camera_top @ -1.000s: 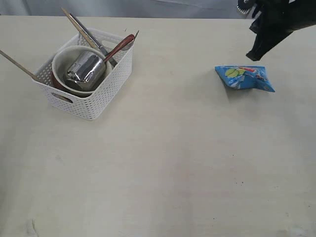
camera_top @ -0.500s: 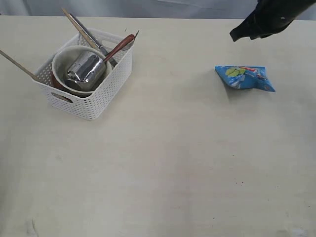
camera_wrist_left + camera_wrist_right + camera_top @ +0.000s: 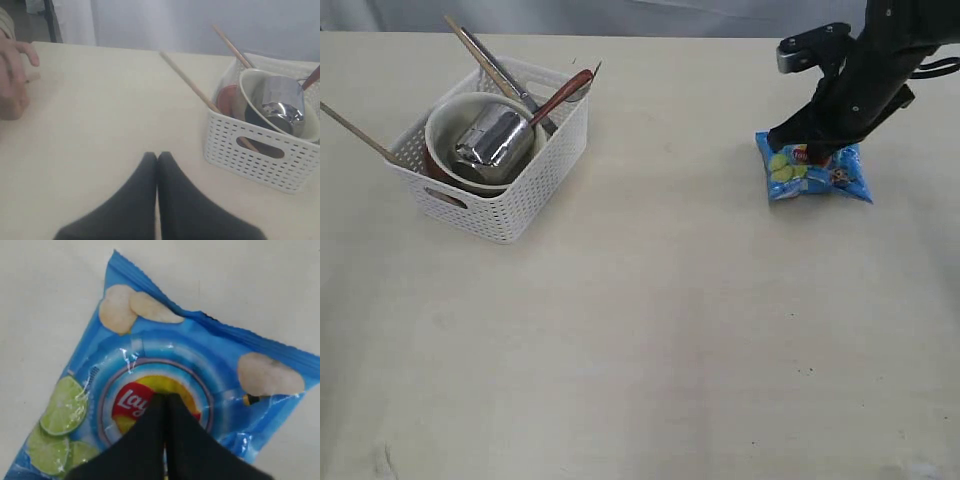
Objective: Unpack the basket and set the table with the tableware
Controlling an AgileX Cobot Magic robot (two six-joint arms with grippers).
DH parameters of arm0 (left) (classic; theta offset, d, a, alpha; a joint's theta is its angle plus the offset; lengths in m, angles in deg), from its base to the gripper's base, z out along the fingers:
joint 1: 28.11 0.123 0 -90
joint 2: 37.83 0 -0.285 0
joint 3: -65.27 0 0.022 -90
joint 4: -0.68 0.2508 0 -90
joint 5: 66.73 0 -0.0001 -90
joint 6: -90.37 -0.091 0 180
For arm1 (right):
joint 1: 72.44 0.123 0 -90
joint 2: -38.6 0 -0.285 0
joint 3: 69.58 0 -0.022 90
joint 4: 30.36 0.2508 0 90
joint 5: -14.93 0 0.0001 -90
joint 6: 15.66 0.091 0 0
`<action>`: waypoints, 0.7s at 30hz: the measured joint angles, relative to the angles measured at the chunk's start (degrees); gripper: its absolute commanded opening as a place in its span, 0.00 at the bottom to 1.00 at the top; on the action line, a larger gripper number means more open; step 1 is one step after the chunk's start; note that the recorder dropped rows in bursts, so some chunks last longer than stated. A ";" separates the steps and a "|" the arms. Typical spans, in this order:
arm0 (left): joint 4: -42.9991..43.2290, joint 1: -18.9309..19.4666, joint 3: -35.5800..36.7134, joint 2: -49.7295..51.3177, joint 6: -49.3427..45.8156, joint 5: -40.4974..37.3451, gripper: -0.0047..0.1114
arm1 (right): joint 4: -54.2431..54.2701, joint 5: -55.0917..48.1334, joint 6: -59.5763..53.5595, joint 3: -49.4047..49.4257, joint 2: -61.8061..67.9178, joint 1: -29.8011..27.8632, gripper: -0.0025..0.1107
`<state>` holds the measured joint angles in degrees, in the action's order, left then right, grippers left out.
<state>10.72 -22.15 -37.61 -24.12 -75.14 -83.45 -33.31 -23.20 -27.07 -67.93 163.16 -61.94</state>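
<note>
Basket (image 3: 510, 200) sits on the table (image 3: 640, 340) at the far left of the exterior view, upright and loaded. Inside it: cream bowl (image 3: 436, 138) with the steel cup (image 3: 496, 140) lying on its side in it, mouth tilted toward the basket's front wall. Wooden spoon (image 3: 562, 94) leans against the far right rim. One chopstick (image 3: 356, 130) sticks out over the left corner; a second (image 3: 468, 42) rises past the back wall beside a steel handle, knife or fork not distinguishable. Left wrist view shows a red-brown plate (image 3: 228, 98) standing on edge between bowl and basket wall. Left gripper (image 3: 157, 156): jaws clenched together, nothing between them, well above bare table just short of the basket; a person's hand (image 3: 12, 75) rests on the table at that view's edge. Right gripper (image 3: 800, 142): jaws also pressed together, tips down on the printed face of the blue snack packet (image 3: 817, 174), which lies flat on the table well apart from the basket, on the right. Whether any film is caught between the tips cannot be told.
</note>
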 measured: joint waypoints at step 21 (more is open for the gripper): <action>0.00 0.00 0.00 0.00 0.00 0.00 0.04 | 7.49 0.18 -0.11 -5.05 -13.77 -0.14 0.02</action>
<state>10.72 -22.15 -37.61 -24.12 -75.14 -83.45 -25.82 -23.02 -27.18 -72.97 149.39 -62.08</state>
